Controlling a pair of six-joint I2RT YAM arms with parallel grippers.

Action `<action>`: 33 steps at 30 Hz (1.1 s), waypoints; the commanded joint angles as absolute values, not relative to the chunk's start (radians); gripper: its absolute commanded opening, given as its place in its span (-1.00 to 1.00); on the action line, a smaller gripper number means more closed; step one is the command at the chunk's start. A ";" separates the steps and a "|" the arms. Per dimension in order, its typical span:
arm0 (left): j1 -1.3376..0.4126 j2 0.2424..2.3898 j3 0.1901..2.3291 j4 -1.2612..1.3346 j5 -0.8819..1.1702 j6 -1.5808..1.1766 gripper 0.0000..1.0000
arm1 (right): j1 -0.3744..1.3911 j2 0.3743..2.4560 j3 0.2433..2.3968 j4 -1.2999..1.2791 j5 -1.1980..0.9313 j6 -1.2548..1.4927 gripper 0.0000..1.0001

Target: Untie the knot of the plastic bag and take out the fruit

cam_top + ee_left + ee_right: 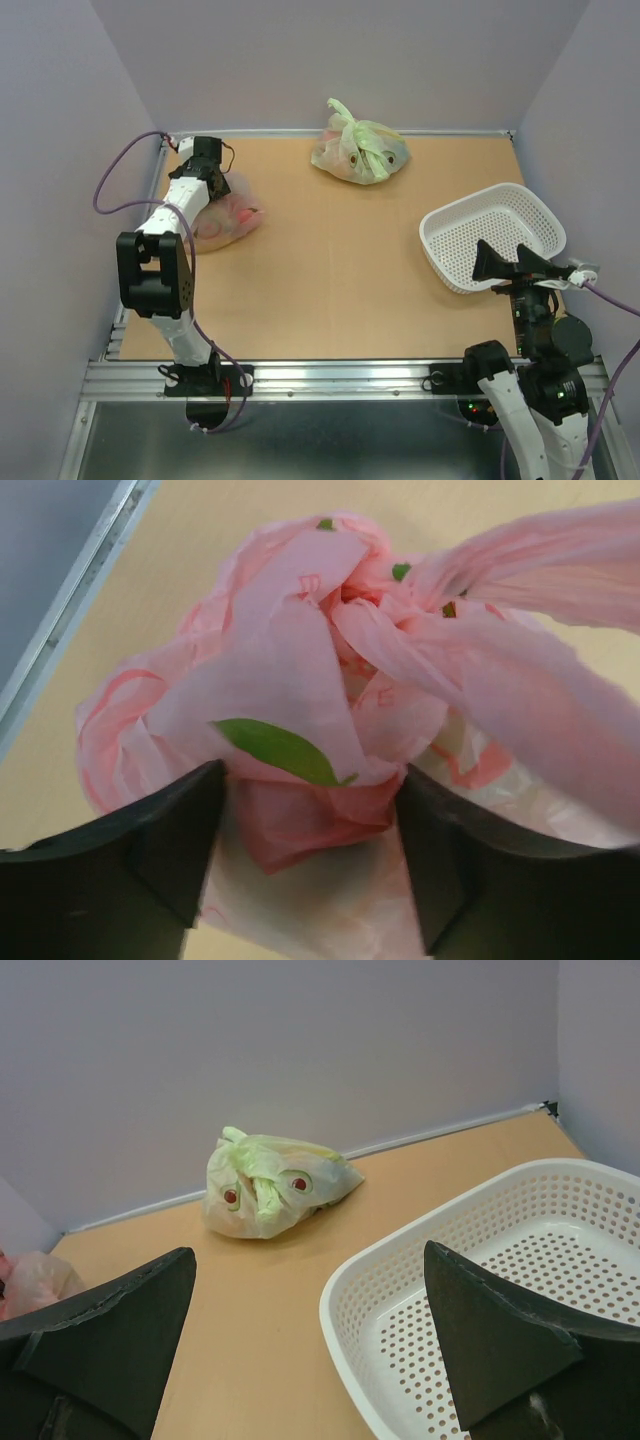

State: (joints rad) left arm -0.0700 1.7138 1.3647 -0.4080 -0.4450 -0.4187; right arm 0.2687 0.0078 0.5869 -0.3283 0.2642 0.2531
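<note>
Plastic bag (300,670) knotted, left end effector (308,777) astride

This looks like a robot lab. A left arm (152,272) and a right arm (510,395) are bolted to a metal rail (340,378) at the edge of a wooden table (330,270), with plain purple walls (300,60) around it and loose cables (97,195).

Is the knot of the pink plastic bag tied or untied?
Tied. In the left wrist view, the pink plastic bag is gathered into a tight knot on top, and no opening shows.
</note>
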 commanded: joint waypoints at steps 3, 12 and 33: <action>-0.064 1.704 1.364 -0.433 -0.405 -0.384 -0.79 | 0.279 0.003 0.575 -0.290 0.270 0.255 1.00; -0.271 1.628 1.601 -0.402 -0.384 -0.279 -1.00 | 0.282 0.002 0.574 -0.290 0.265 0.250 1.00; -0.886 1.169 0.559 0.254 -0.413 -0.802 -1.00 | 0.281 0.438 0.724 -0.264 -0.334 0.348 1.00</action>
State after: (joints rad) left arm -0.8043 1.2503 0.6678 0.0864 -0.3588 -0.6567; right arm 0.2764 0.3065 0.6426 -0.3229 -0.1276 0.3008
